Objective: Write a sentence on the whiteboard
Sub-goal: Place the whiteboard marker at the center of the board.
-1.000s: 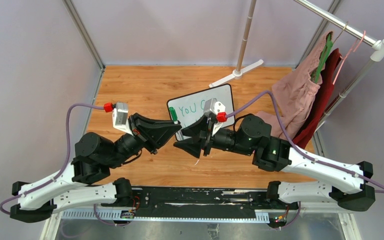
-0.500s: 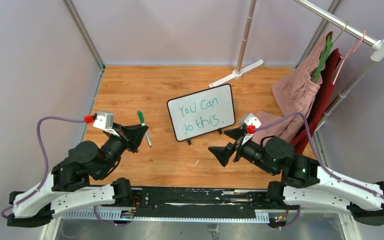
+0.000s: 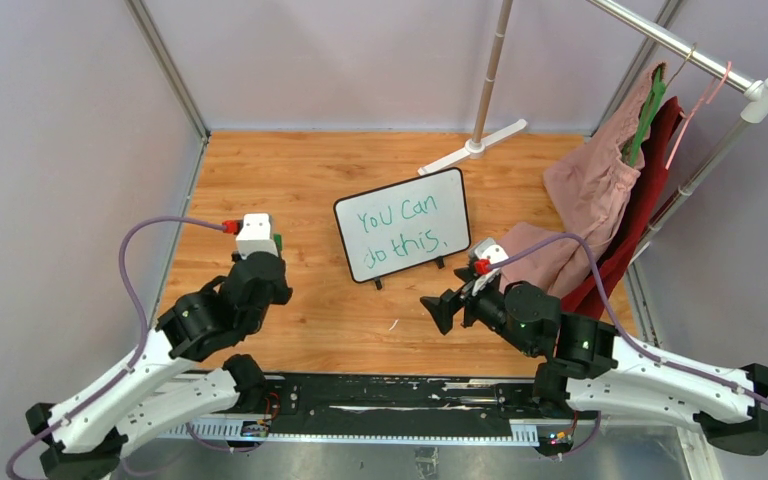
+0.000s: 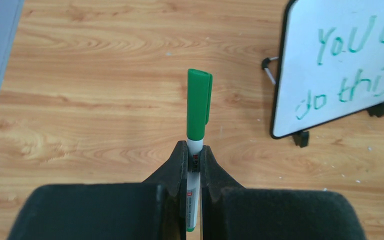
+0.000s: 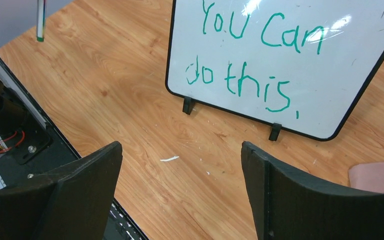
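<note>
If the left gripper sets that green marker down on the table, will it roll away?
Probably a little: the marker has a round barrel and the wooden table looks flat and smooth. The clip on its cap would likely stop it soon. It seems stiff and light in the left gripper.

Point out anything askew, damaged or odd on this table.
Minor things only. The whiteboard sits rotated, not square to the edges of the table. A small white scrap lies on the wood in front of it. Pink cloth reaches the table beside the board. Nothing looks damaged.
</note>
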You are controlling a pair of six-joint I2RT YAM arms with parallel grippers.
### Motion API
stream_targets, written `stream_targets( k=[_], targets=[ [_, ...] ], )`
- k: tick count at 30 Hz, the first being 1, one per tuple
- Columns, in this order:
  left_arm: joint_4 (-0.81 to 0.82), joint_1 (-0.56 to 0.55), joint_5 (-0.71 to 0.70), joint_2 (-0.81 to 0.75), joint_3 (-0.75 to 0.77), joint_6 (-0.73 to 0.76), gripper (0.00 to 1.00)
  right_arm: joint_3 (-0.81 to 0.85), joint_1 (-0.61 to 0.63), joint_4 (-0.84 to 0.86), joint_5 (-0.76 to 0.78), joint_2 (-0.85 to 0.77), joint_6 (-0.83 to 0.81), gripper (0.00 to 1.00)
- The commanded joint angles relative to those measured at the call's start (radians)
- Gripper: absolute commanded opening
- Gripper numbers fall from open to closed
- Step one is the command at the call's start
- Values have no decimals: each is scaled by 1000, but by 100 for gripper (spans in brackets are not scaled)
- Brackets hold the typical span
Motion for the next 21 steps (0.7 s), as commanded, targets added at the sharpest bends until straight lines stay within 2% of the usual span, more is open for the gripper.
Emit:
stream_targets(
  k=[1,4,11,17,21],
  targets=[
    [-14,198,195,55,5,30,0,-18,-9,25,-10,13,-19,90],
    [-31,341,304,91,-18,49,0,-19,-10,26,-16,7,-21,90],
    [96,598,540,190,-78,49,0,-4,-9,13,11,-3,-52,89],
    [235,702,569,407,-82,29,0,27,-10,-72,47,-34,-40,87],
    [238,717,606,630,20,33,0,22,-9,-76,55,-32,-16,86]
  ],
)
